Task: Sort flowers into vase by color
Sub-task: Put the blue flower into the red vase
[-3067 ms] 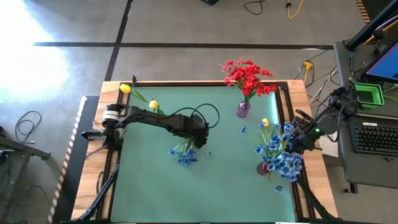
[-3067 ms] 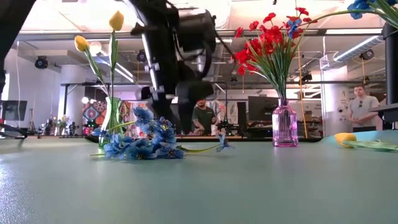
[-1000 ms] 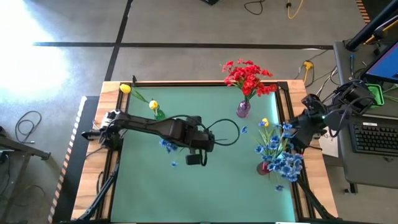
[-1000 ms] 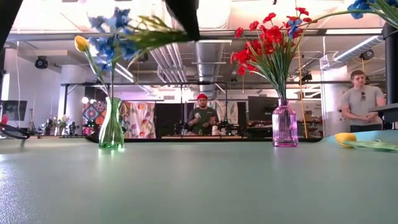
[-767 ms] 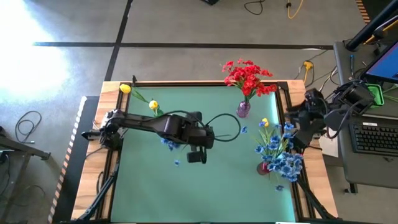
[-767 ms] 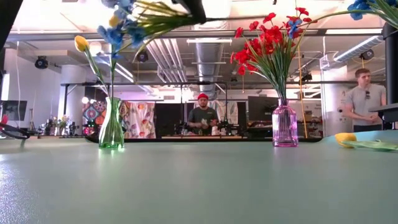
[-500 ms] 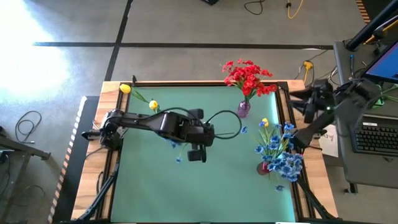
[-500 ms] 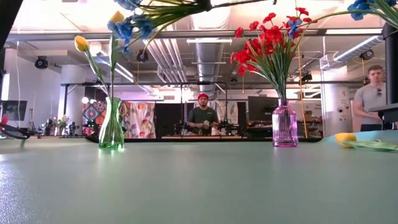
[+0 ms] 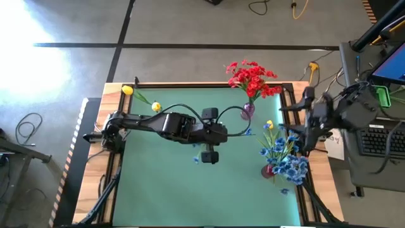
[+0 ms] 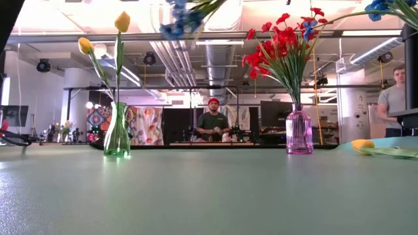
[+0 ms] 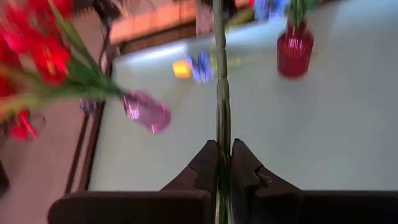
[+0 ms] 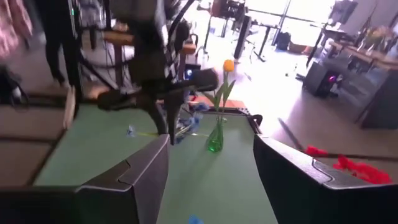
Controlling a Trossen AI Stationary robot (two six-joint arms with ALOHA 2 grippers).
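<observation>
left hand (image 11: 224, 165) mid-table, clamping blue flower stem (image 11: 221, 93)

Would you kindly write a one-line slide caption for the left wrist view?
Left gripper shut on a green flower stem, above the table with pink vase and red vase ahead.

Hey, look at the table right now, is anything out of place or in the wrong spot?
Yes. A yellow flower lies loose on the mat near the blue bunch in the dark red vase, not with the other yellow ones in the green vase. Some small blue blossoms beside it are on stems in the red vase. The left gripper holds a blue flower stem in the air.
</observation>
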